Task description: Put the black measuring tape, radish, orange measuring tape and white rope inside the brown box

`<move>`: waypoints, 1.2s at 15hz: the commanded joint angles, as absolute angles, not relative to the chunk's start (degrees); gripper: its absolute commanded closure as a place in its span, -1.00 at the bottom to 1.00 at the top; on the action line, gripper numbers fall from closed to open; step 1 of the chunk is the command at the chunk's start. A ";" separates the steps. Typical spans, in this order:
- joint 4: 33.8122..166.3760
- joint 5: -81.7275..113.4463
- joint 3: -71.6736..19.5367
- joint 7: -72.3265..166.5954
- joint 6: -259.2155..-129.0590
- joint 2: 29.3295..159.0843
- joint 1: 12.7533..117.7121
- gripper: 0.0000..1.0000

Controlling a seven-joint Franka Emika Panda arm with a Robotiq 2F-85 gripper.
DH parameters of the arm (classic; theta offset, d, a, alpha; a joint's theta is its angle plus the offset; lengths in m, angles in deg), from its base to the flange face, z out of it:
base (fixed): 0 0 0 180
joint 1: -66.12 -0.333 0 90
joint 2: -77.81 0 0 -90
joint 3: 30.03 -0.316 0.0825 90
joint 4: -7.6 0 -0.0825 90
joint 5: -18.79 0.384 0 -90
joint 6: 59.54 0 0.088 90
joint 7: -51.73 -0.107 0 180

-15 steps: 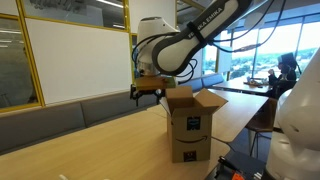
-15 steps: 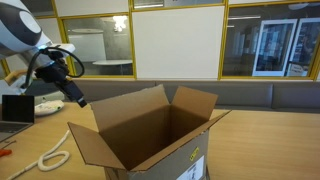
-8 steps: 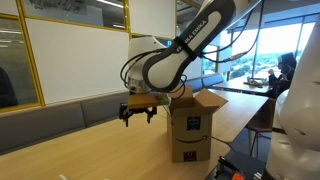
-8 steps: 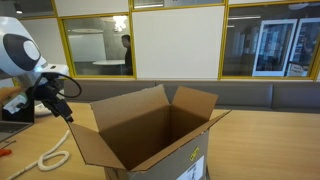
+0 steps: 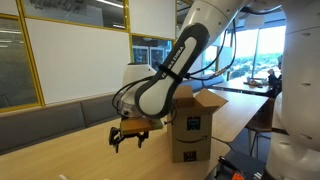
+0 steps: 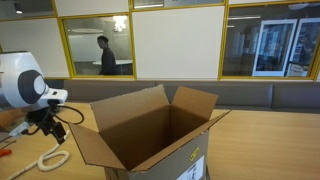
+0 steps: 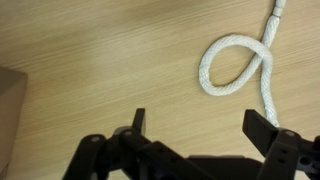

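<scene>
The brown box stands open on the wooden table in both exterior views [image 5: 192, 122] [image 6: 150, 130], flaps spread, smile-arrow logo on its side. The white rope [image 7: 240, 60] lies looped on the wood in the wrist view, and its end shows beside the box [image 6: 50, 160]. My gripper [image 5: 128, 139] [image 7: 203, 122] hangs low over the table beside the box, open, nothing between its fingers; the rope lies just beyond the fingertips. Both measuring tapes and the radish are out of view.
A bench runs along the back wall [image 5: 60, 115]. A red object [image 6: 5, 151] lies at the table's edge near the rope. A brown corner [image 7: 10, 100] shows at the wrist view's edge. A person walks behind the glass [image 6: 104, 55].
The arm has come down toward the table by the rope. The jaws stayed open. The person behind the glass walked along.
</scene>
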State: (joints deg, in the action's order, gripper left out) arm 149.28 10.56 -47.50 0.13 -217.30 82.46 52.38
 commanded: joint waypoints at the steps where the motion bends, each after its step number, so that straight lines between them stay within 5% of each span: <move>1: 145.49 12.68 -46.61 3.18 -219.64 89.47 49.66 -1.00; 18: 133.00 20.35 -44.66 10.96 -221.91 104.40 42.15 -1.00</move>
